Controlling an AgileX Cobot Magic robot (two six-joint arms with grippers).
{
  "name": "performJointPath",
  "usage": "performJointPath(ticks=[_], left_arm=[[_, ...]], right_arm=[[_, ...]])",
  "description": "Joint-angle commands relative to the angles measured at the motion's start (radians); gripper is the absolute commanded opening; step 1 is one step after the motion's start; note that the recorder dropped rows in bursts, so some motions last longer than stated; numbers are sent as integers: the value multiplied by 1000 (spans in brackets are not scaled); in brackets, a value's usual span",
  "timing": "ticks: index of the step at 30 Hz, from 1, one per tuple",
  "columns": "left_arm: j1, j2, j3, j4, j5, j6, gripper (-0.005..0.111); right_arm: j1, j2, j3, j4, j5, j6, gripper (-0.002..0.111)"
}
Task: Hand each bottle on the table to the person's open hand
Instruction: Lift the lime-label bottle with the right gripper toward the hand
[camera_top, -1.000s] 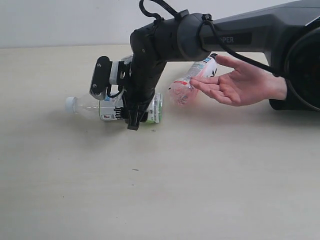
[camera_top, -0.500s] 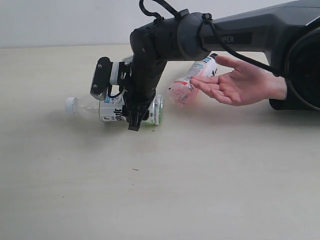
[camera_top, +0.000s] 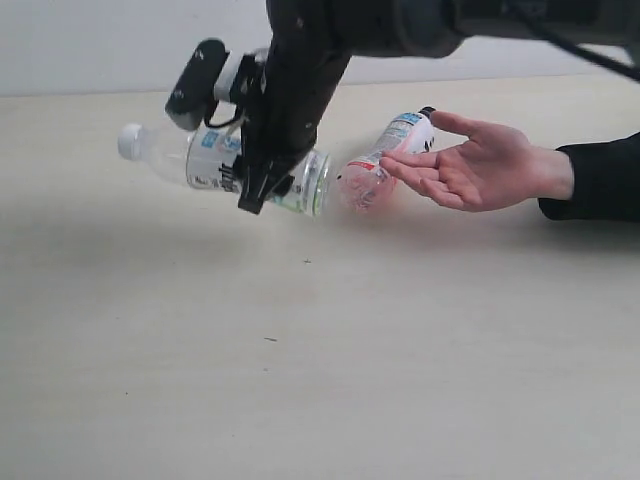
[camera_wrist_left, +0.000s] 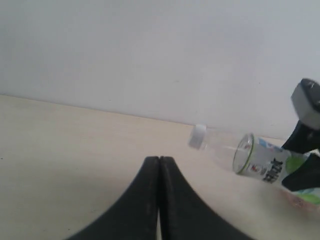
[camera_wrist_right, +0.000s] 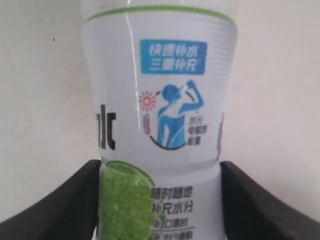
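One bottle (camera_wrist_right: 159, 125) — white label, lime picture, blue Chinese writing

Clear plastic bottle (camera_top: 215, 158); matt table (camera_top: 320, 380)

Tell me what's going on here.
The right tool grips a clear plastic bottle with a white cap and white-and-green label, held sideways above the pale cream table. A person's bare open hand waits palm-up nearby, a white-labelled, black-capped bottle lying by its fingertips. The left tool is shut and holds nothing.

The arm (camera_top: 330, 40) and its tool (camera_top: 258, 192) are black.
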Motion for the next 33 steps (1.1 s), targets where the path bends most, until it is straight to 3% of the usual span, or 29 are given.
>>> performJointPath(ticks=[1,5,11,14,24,33], left_arm=[[2,-6,-1,2,-5,0,0],[2,-6,-1,2,-5,0,0],[2,-6,-1,2,-5,0,0],[2,-6,-1,2,-5,0,0],[2,-6,-1,2,-5,0,0],[2,-6,-1,2,-5,0,0]], right_arm=[[1,-136,-6,0,51,99,0],[1,-236,-6,-12,95,221,0],[-28,-360,-6,-176,274,463,0],[-85,-396,-6,-156,407,478,0],[-255,-563,138,-123,411,493,0],[-287,-637,339,-105,373,467,0]])
